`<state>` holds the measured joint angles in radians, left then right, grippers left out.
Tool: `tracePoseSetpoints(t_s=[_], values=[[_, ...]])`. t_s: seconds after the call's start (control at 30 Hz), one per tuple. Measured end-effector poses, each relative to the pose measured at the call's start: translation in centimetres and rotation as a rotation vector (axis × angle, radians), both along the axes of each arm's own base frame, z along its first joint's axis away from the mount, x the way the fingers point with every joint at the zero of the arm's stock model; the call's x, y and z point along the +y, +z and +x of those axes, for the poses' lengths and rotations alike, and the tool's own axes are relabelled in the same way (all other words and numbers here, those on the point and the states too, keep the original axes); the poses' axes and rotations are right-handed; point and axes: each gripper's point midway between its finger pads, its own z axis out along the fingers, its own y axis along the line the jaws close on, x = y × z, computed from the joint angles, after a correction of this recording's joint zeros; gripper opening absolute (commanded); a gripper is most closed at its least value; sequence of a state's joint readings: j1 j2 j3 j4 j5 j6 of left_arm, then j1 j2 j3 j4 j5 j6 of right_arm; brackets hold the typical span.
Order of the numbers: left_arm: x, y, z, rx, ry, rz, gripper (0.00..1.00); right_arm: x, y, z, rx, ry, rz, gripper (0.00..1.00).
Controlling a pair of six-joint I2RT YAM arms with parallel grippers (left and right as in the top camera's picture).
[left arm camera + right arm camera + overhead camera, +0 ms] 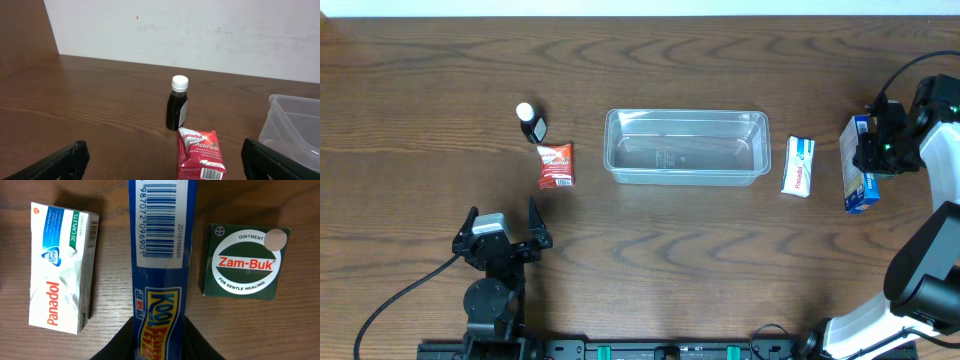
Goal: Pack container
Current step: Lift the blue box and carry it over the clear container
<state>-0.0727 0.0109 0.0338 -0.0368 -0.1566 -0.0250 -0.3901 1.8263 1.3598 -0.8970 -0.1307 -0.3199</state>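
Two claws, both well apart from the container (685,180), which lies mid-table. Right of container: right gripper (872,150) pinching a blue box (855,190) (Kool Fever), out beyond the white Panadol box (798,165). Left of container, on its near side: left gripper (502,220), fingers spread wide.

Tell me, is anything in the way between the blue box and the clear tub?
Yes. The white Panadol box lies flat on the table between the blue box, held by the right gripper, and the container. Lifting over it should probably work.
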Motion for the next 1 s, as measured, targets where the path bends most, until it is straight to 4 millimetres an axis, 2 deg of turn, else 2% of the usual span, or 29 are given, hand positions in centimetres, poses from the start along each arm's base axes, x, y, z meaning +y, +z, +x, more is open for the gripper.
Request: tracePoseSetpoints(t_s=[0.13,0.27,0.43,0.6,0.73,0.83,0.93,1.0], values=[[0.0,0.0,0.0,0.0,0.0,0.0,0.98,0.0,0.0,0.0,0.002,-0.003,0.001,0.2],[0.0,0.0,0.0,0.0,0.0,0.0,0.98,-0.1,0.0,-0.1,0.003,-0.009,-0.001,0.08],[0.0,0.0,0.0,0.0,0.0,0.0,0.98,0.0,0.3,-0.3,0.018,-0.018,0.006,0.07],[0.0,0.0,0.0,0.0,0.0,0.0,0.98,0.3,1.5,-0.2,0.029,-0.011,0.011,0.01],[0.0,0.0,0.0,0.0,0.0,0.0,0.98,0.8,3.7,0.8,0.018,0.01,0.006,0.03],[0.0,0.0,0.0,0.0,0.0,0.0,0.98,1.8,6.2,2.3,-0.022,0.047,-0.011,0.04],[0.0,0.0,0.0,0.0,0.0,0.0,0.98,3.5,9.2,4.2,-0.088,0.11,-0.035,0.05],[0.0,0.0,0.0,0.0,0.0,0.0,0.98,5.4,11.5,5.7,-0.148,0.178,-0.057,0.05]])
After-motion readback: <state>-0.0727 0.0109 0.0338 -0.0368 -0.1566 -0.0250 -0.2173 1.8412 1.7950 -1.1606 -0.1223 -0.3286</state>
